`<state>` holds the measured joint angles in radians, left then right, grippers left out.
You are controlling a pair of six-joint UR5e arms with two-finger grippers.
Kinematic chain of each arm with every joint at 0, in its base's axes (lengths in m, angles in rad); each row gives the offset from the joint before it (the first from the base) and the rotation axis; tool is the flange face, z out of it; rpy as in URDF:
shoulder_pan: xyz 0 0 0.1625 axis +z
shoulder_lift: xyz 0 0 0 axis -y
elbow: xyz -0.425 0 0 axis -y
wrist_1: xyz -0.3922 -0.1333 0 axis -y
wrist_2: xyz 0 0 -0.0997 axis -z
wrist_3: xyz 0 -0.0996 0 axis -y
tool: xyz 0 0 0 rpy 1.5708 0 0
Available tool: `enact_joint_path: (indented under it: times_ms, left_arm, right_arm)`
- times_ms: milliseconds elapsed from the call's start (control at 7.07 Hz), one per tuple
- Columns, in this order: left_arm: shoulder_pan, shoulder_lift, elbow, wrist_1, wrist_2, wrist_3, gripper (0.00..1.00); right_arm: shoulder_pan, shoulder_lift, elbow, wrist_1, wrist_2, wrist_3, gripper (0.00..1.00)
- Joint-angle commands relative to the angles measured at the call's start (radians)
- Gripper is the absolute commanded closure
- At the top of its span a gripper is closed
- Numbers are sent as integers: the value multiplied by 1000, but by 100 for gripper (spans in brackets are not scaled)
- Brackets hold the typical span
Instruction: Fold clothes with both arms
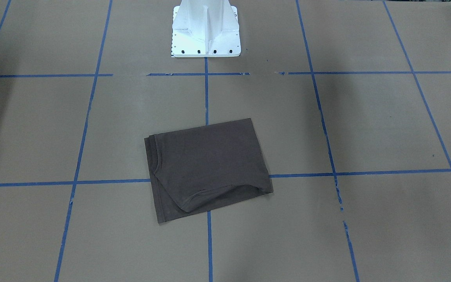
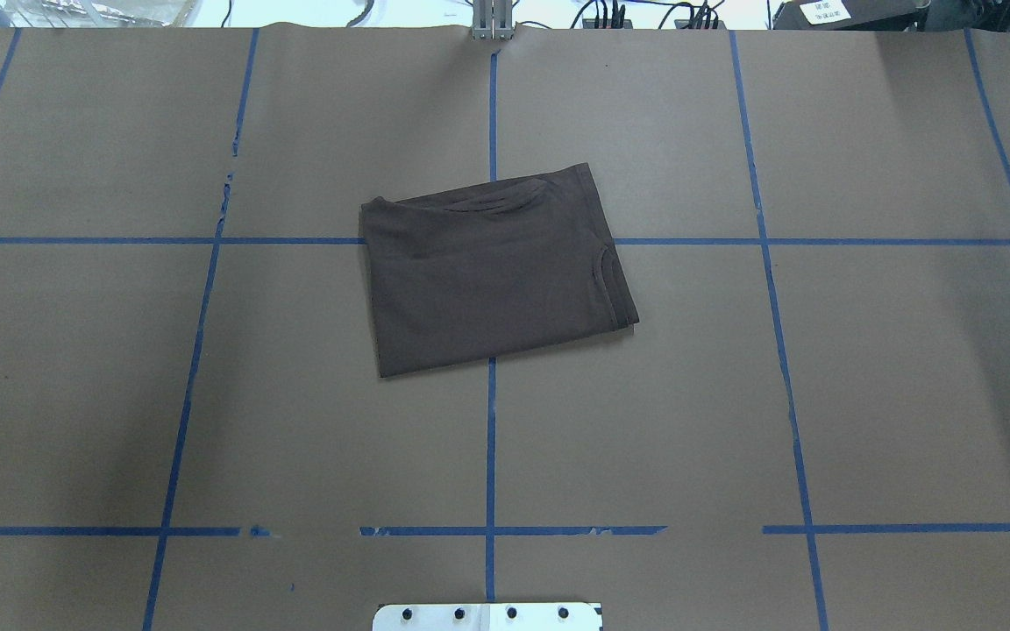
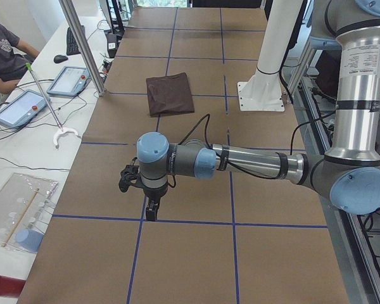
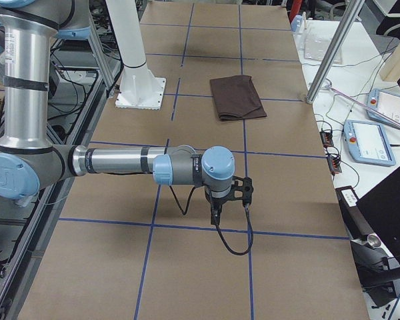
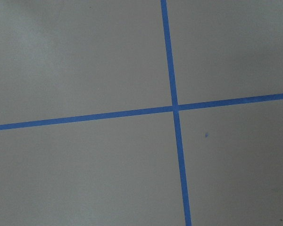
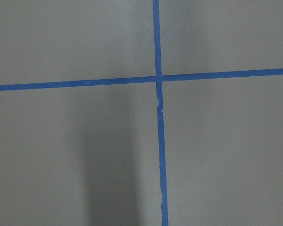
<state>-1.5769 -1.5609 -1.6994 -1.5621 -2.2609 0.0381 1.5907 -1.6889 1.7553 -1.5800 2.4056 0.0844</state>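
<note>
t-shirt (image 2: 496, 272): laid folded mid-table (image 2: 821, 394), judged finished; left gripper (image 3: 151, 213) and right gripper (image 4: 215, 217) held far from it, open or closed cannot be told.

A robotics lab: beneath the left gripper (image 3: 151, 214) spreads a table (image 3: 196, 266) papered brown and gridded with blue tape (image 3: 190, 222); beyond it stands a white pedestal (image 3: 261, 95), and to its side a bench (image 3: 25, 145) holds teach pendants (image 3: 20, 106).

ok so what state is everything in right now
t-shirt: folded into a flat rectangle on the table, nothing touching it
left arm: over bare table, away from the shirt; fingers open or shut, can't tell
right arm: same at the other end; fingers can't tell
</note>
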Motion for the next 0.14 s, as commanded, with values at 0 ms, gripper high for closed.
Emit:
enact_joint_path:
  times_ms: [0]
  left_arm:
    - [0, -1, 3, -1, 0, 0, 0]
  right_arm:
    - [0, 0, 1, 0, 3, 0, 0]
